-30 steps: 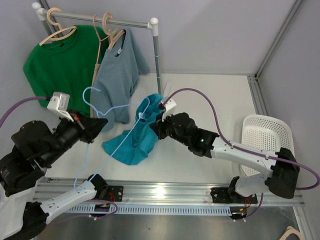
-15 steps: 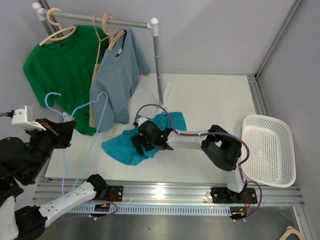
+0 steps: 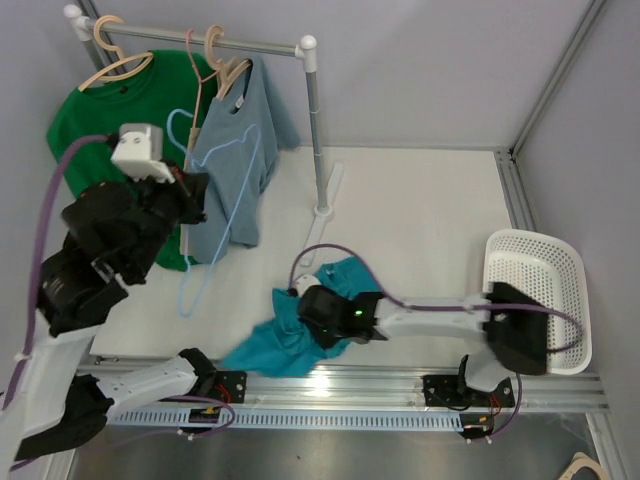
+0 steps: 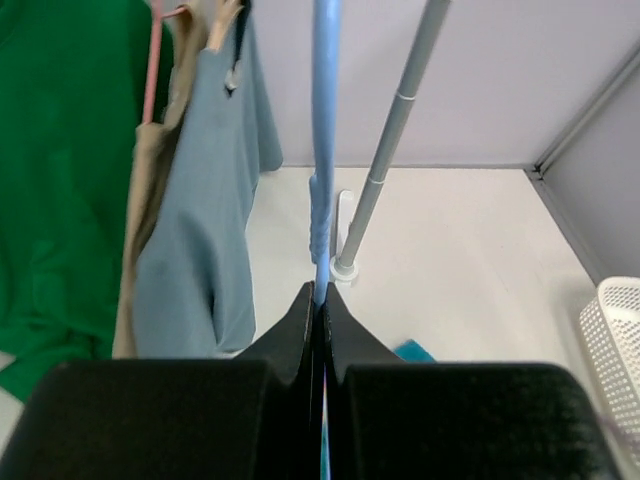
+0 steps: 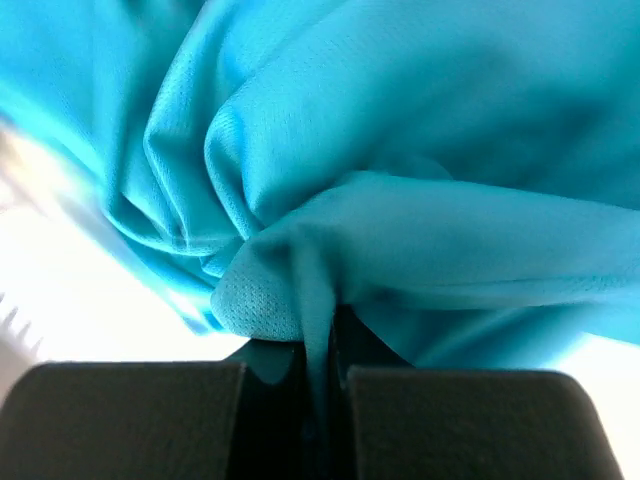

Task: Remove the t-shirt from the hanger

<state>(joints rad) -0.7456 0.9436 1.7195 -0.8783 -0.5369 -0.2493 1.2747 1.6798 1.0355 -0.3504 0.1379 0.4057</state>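
Note:
The teal t-shirt (image 3: pixel 285 340) lies crumpled on the table near the front edge, off its hanger. My right gripper (image 3: pixel 312 322) is shut on a fold of it; the fabric (image 5: pixel 400 180) fills the right wrist view. My left gripper (image 3: pixel 192 190) is raised at the left and shut on the light blue wire hanger (image 3: pixel 215 215), which is bare and hangs in front of the grey-blue shirt. In the left wrist view the hanger (image 4: pixel 325 150) runs straight up from between the closed fingers (image 4: pixel 300 325).
A rack (image 3: pixel 312 110) at the back holds a green t-shirt (image 3: pixel 110 140) and a grey-blue t-shirt (image 3: pixel 240 150) on wooden hangers. Its pole foot (image 3: pixel 325 210) stands mid-table. A white basket (image 3: pixel 540 295) sits at the right edge.
My left gripper has lifted the bare blue hanger up and toward the rack. My right gripper has dragged the teal t-shirt toward the front edge of the table.

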